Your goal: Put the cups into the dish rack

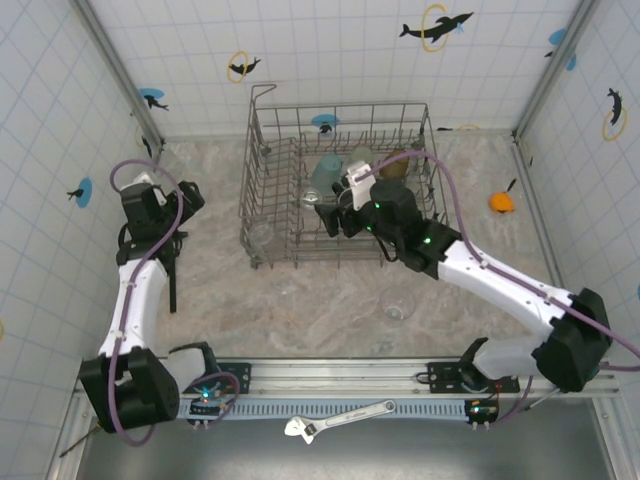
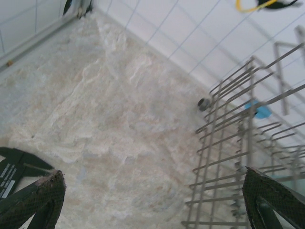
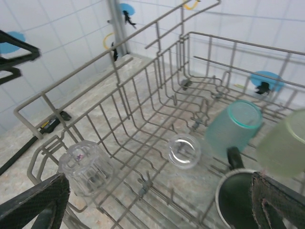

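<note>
Right hand (image 3: 158, 191) gapes empty above the square grey wire dish rack (image 1: 268, 170); left hand (image 2: 152, 191) waits open at nine o'clock; clear tumbler (image 1: 397, 306) at five o'clock not yet loaded.

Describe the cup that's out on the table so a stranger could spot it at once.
Find the grey wire dish rack at the middle of the table. Just in front of its near right corner sits a clear tumbler, alone on the marbled surface. The other cups sit inside the rack.
</note>
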You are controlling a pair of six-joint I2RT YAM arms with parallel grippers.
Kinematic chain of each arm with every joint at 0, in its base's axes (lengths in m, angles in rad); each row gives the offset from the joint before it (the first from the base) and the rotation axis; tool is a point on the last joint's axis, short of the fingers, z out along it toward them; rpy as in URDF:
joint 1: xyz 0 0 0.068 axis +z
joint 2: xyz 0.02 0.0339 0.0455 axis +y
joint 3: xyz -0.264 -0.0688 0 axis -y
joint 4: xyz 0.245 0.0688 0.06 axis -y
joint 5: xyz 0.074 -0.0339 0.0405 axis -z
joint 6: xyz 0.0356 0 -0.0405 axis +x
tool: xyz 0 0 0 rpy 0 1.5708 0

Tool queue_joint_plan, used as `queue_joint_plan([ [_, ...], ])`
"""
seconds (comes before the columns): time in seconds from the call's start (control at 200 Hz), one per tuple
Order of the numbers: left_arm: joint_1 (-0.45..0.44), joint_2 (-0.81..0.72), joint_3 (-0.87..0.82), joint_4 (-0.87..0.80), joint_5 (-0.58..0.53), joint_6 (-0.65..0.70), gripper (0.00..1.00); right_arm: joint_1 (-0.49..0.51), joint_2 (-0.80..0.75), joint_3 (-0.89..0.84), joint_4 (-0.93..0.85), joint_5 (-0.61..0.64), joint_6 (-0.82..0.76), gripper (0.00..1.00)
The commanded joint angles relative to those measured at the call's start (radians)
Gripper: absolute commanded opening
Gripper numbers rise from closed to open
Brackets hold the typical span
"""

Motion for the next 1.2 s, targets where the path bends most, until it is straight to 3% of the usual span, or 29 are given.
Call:
queue_joint_plan([
  [0.0,-0.021,-0.058,0.028,-0.029,0.025,-0.062,0.97,-0.017,-0.086,-0.065,-0.073,0.095,0.082,1.00],
  [0.195,-0.166,-0.136,0.050,-0.112,-0.072,-0.113,0.98,-0.074,-0.218,-0.137,-0.149,0.128,0.135,1.00],
  [0.34,-0.243,-0.172,0.086,-0.163,-0.069,-0.187,0.98,-0.137,-0.311,-0.182,-0.185,0.109,0.183,1.00],
  [0.495,-0.393,-0.171,0.122,-0.218,-0.139,-0.227,0.98,-0.193,-0.391,-0.232,-0.211,0.093,0.224,1.00],
  [0.736,-0.586,-0.148,0.131,-0.259,-0.245,-0.266,0.98,-0.228,-0.440,-0.242,-0.307,0.091,0.264,1.00],
  [1.196,-1.069,0.025,0.216,-0.291,-0.454,-0.287,0.98,-0.232,-0.474,-0.249,-0.422,0.136,0.347,1.00],
])
